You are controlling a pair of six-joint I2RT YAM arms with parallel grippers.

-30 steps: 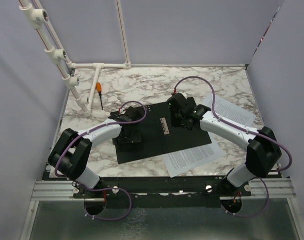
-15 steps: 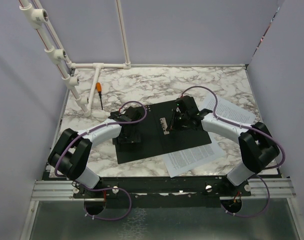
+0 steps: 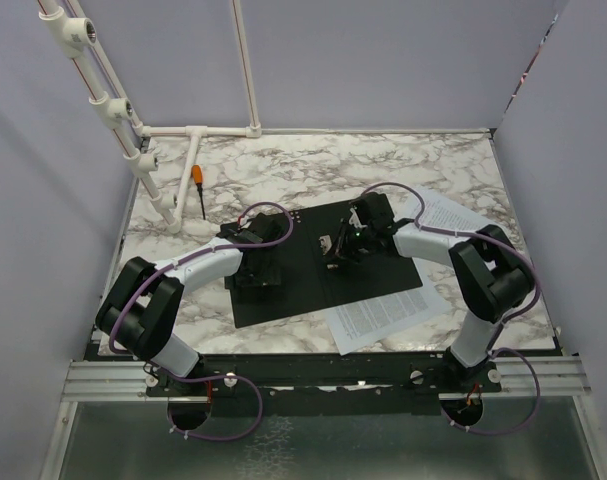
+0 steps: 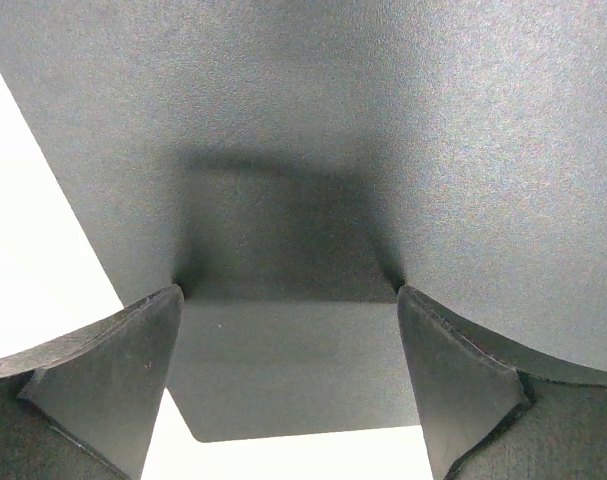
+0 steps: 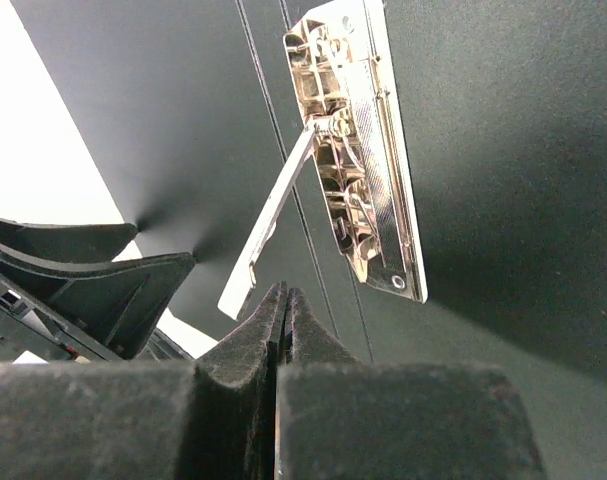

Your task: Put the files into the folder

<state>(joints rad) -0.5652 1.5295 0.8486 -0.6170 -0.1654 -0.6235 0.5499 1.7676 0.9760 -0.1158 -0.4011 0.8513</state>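
The folder (image 3: pixel 283 300) lies open on the marble table, black inside up, with its metal spine clip (image 3: pixel 330 250) in the middle. In the right wrist view the clip (image 5: pixel 373 150) has its lever (image 5: pixel 268 230) raised. My right gripper (image 5: pixel 286 297) is shut and empty, its tips just below the lever's end. My left gripper (image 4: pixel 288 300) is open, and its fingertips (image 4: pixel 133 360) press on the folder's left half (image 4: pixel 383 120). The files (image 3: pixel 383 315) are white printed sheets lying partly under the folder's right edge, with more paper (image 3: pixel 468 222) behind the right arm.
An orange-handled screwdriver (image 3: pixel 197 182) lies at the back left beside a white pipe frame (image 3: pixel 198 132). Grey walls close in the table on three sides. The left gripper's fingers (image 5: pixel 93 275) show at the left of the right wrist view.
My right gripper has moved left and down over the folder to the spine clip, and its arm has folded in. The left arm has stayed still on the folder.
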